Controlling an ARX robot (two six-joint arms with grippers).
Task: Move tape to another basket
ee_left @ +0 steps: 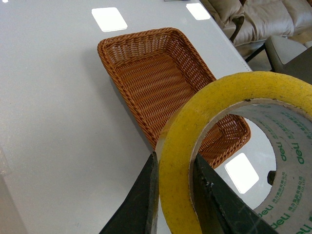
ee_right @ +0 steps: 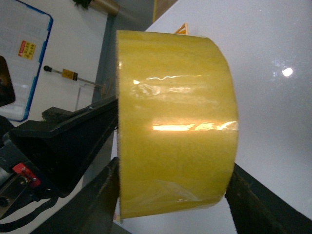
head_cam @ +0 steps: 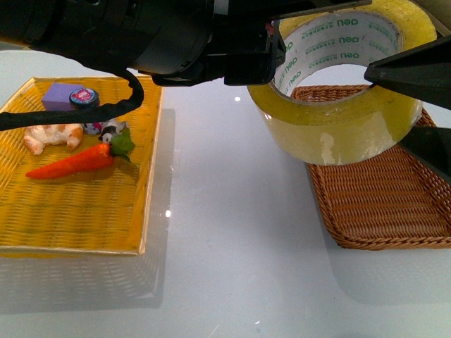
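Left end effector (ee_left: 175, 158) pinches the tape (ee_left: 219, 92) by its wall, a good spot; it looks stiff and light.

green "deli" brand repeated round the white inner core of the tape (ee_left: 287, 146), smaller print illegible
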